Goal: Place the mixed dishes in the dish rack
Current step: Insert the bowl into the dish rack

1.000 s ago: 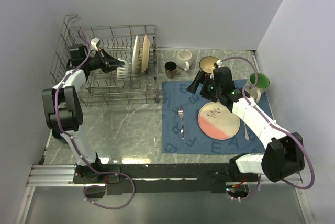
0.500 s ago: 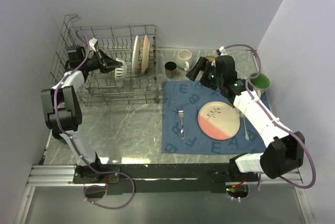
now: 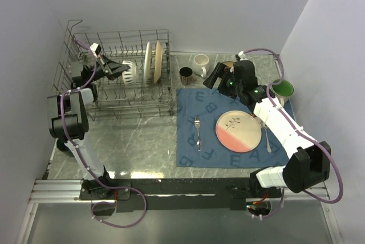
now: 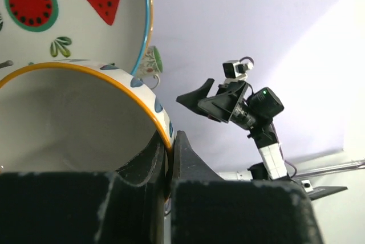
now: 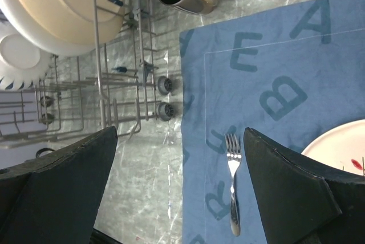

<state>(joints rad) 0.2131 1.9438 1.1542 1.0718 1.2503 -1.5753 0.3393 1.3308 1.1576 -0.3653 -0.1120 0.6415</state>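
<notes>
Rising slightly inside the dish rack (image 3: 122, 29), the left gripper (image 4: 170, 144) remains clamped on the rim of the small bowl (image 4: 74, 113), plates (image 3: 151, 60) standing just ahead; release appears pending. The right gripper (image 3: 215, 77), spread and empty, has advanced toward the dark mug (image 3: 186, 74).

One rack (image 3: 131, 105), one mat (image 3: 191, 154), one fork (image 3: 198, 131), one spoon (image 3: 267, 139) — then three plates, the white plate (image 3: 147, 60), tan plate (image 3: 155, 63) and pink plate (image 3: 238, 131); two bowls, the white bowl (image 3: 130, 70) and brown bowl (image 3: 227, 64); three mugs — the white mug (image 3: 201, 63), dark mug (image 3: 186, 75) and green mug.
</notes>
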